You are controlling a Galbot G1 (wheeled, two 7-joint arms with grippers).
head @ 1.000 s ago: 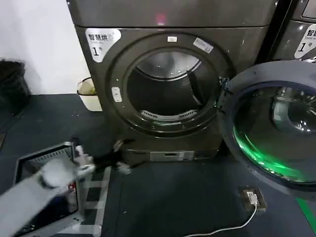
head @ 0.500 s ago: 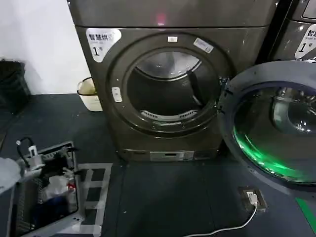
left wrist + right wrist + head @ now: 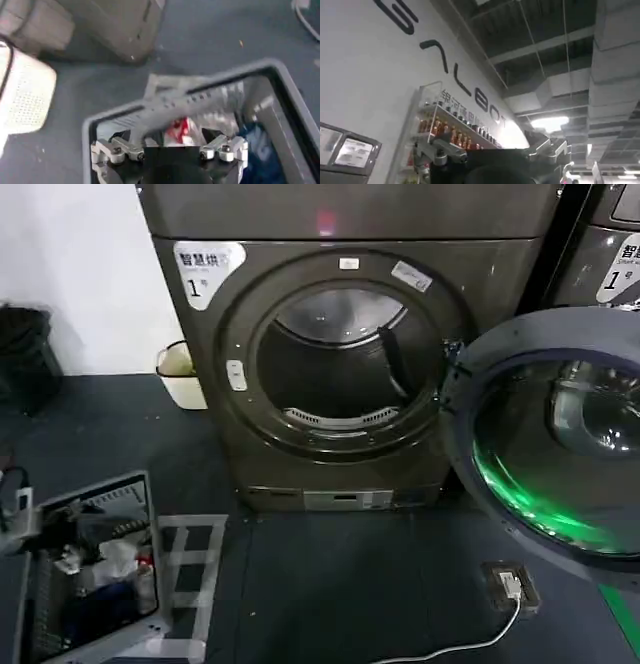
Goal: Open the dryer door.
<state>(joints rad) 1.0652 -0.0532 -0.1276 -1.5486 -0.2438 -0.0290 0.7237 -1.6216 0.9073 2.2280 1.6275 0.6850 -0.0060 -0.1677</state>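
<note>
Two things differ from a second ago, and both concern your left arm. Then it lay stretched across the crate with its gripper close to the foot of the dryer. Half a second ago it had drawn back over the crate's left side. Now you see just a sliver of it, with a black cable, at the left edge of the head view, level with the crate's far rim.

Nothing else has moved. The door stays swung wide open to the right, hanging from the hinge on the right side of the opening. Its inner face looks toward you and it stands before the neighbouring machine. The drum is fully exposed.

From the wrist view, your left gripper points down into the crate, over the red and white items inside. Its fingers are spread and hold nothing, and it is well apart from the door.

Your right gripper is turned upward, facing a lettered wall, a shelf of bottles and the ceiling. Its fingers are spread too, with nothing between them.

On the floor near the door's lower edge lies a socket box with a white cord.
</note>
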